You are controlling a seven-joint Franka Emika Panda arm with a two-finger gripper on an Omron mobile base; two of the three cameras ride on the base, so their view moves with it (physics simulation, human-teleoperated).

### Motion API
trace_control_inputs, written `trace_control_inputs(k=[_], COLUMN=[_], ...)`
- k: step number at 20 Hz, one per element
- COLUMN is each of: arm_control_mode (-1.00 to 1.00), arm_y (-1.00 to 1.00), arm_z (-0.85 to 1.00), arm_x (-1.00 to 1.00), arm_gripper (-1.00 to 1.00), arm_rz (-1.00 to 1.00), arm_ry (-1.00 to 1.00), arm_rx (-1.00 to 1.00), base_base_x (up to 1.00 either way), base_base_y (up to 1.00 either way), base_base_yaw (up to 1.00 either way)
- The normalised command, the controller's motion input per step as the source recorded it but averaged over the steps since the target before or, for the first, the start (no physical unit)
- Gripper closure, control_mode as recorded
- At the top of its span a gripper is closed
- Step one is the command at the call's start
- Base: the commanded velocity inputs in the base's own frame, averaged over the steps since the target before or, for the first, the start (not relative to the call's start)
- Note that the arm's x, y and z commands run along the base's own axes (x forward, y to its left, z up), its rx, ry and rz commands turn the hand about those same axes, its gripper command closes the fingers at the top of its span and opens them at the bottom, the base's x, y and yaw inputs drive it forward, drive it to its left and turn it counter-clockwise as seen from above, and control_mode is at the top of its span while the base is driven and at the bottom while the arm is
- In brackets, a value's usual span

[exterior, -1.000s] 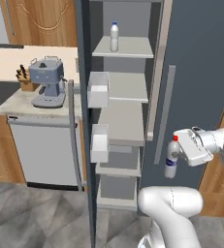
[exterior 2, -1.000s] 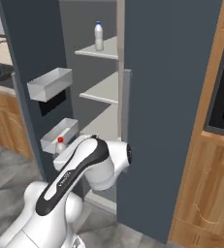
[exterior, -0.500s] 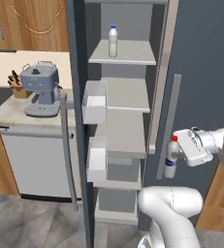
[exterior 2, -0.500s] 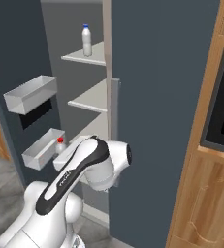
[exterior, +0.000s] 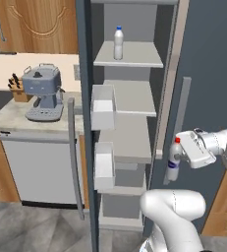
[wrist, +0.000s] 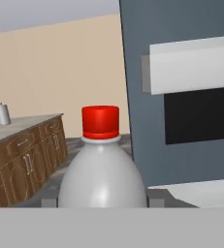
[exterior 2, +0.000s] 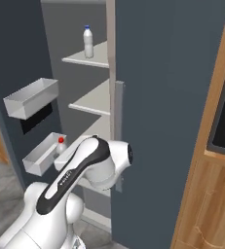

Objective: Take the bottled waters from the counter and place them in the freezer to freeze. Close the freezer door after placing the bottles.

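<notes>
My gripper (exterior: 180, 156) is shut on the red-capped bottled water (exterior: 174, 160), holding it upright at mid height in front of the closed right-hand door. In the hand view that bottle (wrist: 103, 169) looms close, and its cap peeks over my arm in the right base view (exterior 2: 61, 144). The blue-capped bottled water (exterior: 118, 43) (exterior 2: 88, 42) stands on the upper shelf of the freezer (exterior: 129, 98). The freezer door (exterior: 83, 128) hangs wide open to the left, its bins (exterior: 103, 106) facing inward. The counter (exterior: 14, 115) lies left of it.
A coffee machine (exterior: 43, 92) and a knife block (exterior: 17, 87) stand on the counter above the silver dishwasher front (exterior: 36, 167). The right-hand door carries a long grey handle (exterior: 180, 115). A wooden cabinet with a dark oven (exterior 2: 223, 97) borders the right side.
The whole picture has shifted slightly as the base moved. The gripper still holds the red-capped bottle in the same pose beside the closed door.
</notes>
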Motion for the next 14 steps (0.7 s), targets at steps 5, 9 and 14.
trace_control_inputs(k=[5,9,14], arm_control_mode=[1.0,1.0,1.0], arm_y=[0.0,0.0,0.0], arm_z=[0.0,0.0,0.0], arm_x=[0.0,0.0,0.0], arm_gripper=[1.0,1.0,1.0], arm_rz=[0.0,0.0,0.0], arm_ry=[0.0,0.0,0.0], arm_rx=[0.0,0.0,0.0], base_base_x=[0.48,0.44,0.23], base_base_y=[0.19,0.26,0.1], base_base_yaw=[0.0,0.0,0.0])
